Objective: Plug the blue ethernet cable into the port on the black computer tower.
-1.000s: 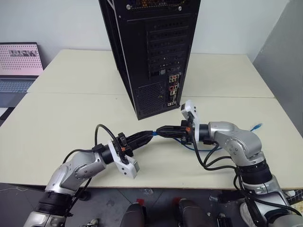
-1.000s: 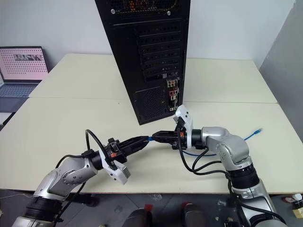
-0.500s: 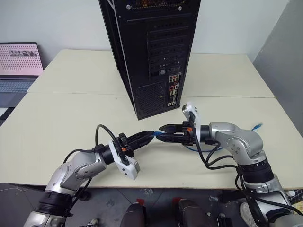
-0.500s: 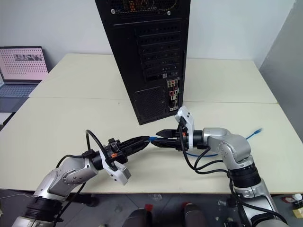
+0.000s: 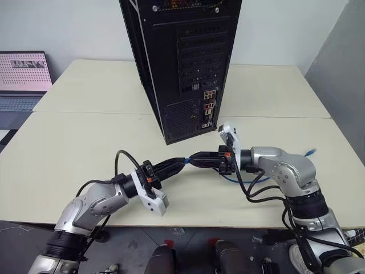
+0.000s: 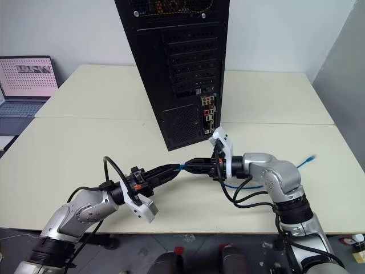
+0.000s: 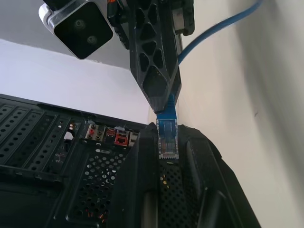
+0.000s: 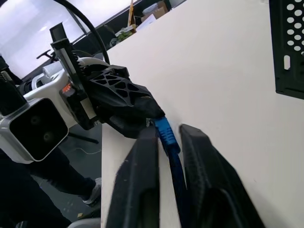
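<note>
- Pink-screened laptop [image 5: 21, 77] is sitting at the far left edge, well apart from your arms.
- Your left gripper [image 5: 181, 164] is reaching level toward the right, low over the cream table [image 5: 74, 142], fingers clamped together on the clear plug of the blue ethernet cable [image 7: 166, 137]; in the left wrist view the plug is sticking out between the two finger pads, boot end toward your other gripper.
- Black computer tower [image 5: 182, 63] is standing upright on the table just behind the two grippers, rear panel facing you, vent grille low down, slot covers above.
- You're looking at the port [image 5: 206, 107] in the small connector cluster on the tower's rear panel; it is standing empty, plug well short of it.
- Your right gripper [image 5: 193, 161] is pointing left, tip to tip with the left one, its fingers [image 8: 142, 161] closed in on the cable right behind the plug.
- Cable is trailing from there under your right wrist in a loose loop on the table.
- Its other end [image 5: 309, 152] is lying on the table at far right, plug pointing away from you.
</note>
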`<state>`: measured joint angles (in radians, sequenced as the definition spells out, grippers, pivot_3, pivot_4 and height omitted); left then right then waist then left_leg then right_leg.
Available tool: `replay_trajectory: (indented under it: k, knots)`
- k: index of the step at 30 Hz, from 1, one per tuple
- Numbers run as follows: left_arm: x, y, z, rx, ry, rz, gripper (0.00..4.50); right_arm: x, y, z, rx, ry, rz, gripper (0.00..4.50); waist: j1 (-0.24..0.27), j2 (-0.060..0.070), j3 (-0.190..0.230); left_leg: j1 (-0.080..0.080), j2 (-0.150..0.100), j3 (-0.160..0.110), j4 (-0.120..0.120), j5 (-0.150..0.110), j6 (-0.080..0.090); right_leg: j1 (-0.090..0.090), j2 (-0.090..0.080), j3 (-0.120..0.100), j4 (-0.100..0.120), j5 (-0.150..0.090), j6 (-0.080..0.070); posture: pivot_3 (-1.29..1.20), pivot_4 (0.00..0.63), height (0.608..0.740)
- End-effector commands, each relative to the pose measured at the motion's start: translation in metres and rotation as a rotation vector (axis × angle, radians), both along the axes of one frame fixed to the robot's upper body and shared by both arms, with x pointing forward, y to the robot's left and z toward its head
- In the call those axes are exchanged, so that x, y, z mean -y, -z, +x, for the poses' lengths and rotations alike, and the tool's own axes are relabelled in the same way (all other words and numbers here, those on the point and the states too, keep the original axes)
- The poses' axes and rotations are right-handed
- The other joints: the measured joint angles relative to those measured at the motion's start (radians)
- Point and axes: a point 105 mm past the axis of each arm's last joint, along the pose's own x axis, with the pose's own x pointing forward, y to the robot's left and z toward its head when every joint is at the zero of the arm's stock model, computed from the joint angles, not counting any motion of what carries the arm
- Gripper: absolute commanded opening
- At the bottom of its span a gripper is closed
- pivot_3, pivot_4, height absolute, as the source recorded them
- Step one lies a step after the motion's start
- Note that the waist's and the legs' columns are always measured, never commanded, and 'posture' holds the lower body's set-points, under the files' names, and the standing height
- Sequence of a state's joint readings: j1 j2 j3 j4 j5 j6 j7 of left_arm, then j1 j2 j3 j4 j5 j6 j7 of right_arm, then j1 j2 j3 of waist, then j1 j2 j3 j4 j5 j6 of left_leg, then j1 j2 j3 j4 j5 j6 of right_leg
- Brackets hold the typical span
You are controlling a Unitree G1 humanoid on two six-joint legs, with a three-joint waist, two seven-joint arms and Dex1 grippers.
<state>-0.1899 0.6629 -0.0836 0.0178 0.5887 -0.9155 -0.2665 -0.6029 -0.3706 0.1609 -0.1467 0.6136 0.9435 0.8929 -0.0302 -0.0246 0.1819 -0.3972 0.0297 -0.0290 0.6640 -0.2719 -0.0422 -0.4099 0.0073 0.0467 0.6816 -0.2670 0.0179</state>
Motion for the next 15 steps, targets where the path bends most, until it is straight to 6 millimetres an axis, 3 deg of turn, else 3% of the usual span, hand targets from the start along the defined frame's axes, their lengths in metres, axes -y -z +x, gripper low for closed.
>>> replay_trajectory:
  k: [1, 12, 15]
  knots:
    - [0.0072, -0.0091, -0.0049, 0.041, 0.038, -0.025, 0.26, 0.0013, -0.0108, 0.005, 0.04, 0.018, 0.022, 0.0, 0.0, 0.0, 0.0, 0.0, 0.0, 0.0, 0.0, 0.0, 0.0, 0.0, 0.0, 0.0, 0.0, 0.0, 0.0, 0.0, 0.15, 0.74]
    - [0.0056, -0.0032, -0.0002, 0.005, 0.013, -0.028, 0.26, 0.0022, -0.0113, 0.0057, 0.025, 0.009, 0.023, 0.0, 0.0, 0.0, 0.0, 0.0, 0.0, 0.0, 0.0, 0.0, 0.0, 0.0, 0.0, 0.0, 0.0, 0.0, 0.0, 0.0, 0.15, 0.74]
    - [0.0035, -0.0003, 0.0034, -0.051, -0.011, -0.05, 1.06, 0.0024, -0.0117, 0.0059, 0.024, 0.007, 0.024, 0.0, 0.0, 0.0, 0.0, 0.0, 0.0, 0.0, 0.0, 0.0, 0.0, 0.0, 0.0, 0.0, 0.0, 0.0, 0.0, 0.0, 0.15, 0.74]
